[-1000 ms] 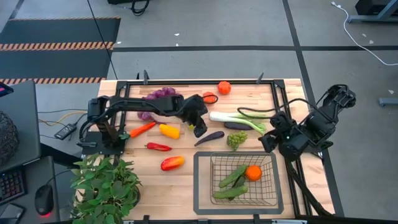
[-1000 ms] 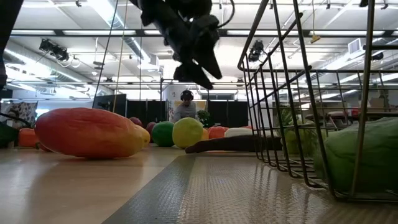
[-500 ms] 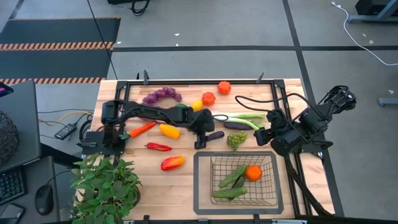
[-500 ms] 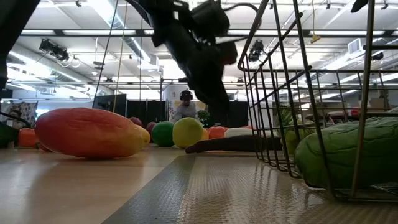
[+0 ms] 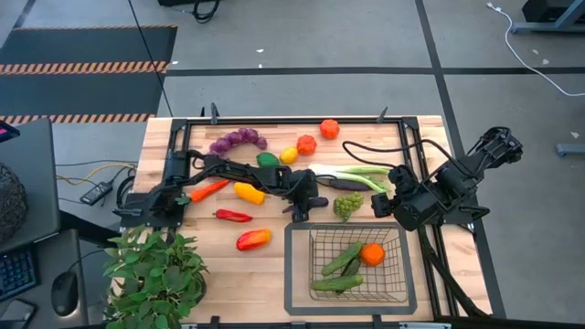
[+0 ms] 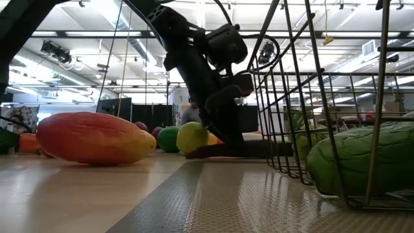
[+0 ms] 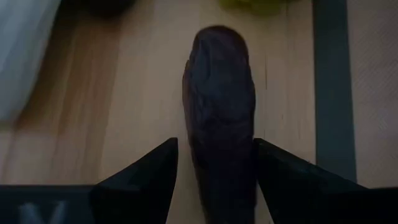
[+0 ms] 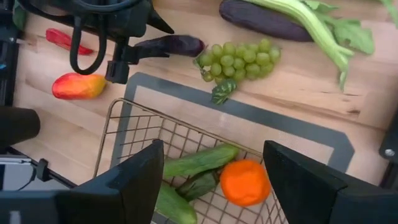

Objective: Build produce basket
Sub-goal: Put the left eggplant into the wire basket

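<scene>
Wooden tabletop (image 5: 274, 265) on grey floor, potted plant (image 5: 155, 274) at the near left corner. High view: left gripper (image 5: 300, 205) is down on the slim dark eggplant (image 5: 316, 198) just beyond the basket (image 5: 347, 265), which holds two cucumbers (image 5: 340, 259) and an orange tomato (image 5: 371, 254); right gripper (image 5: 384, 206) waits beside the green grapes (image 5: 346, 205), jaws apart and empty. Low view: the left arm comes down onto the eggplant (image 6: 259, 149), a yellow lemon (image 6: 193, 137) just beside it, the basket wire (image 6: 304, 97) at right. Left wrist view: eggplant (image 7: 221, 118) lies lengthwise between the two fingers (image 7: 146, 180), jaws open, narrow gaps each side, not clamped. Right wrist view: basket (image 8: 134, 134) below, cucumbers (image 8: 199, 160) and tomato (image 8: 245, 182) inside, grapes (image 8: 239, 59) outside.
</scene>
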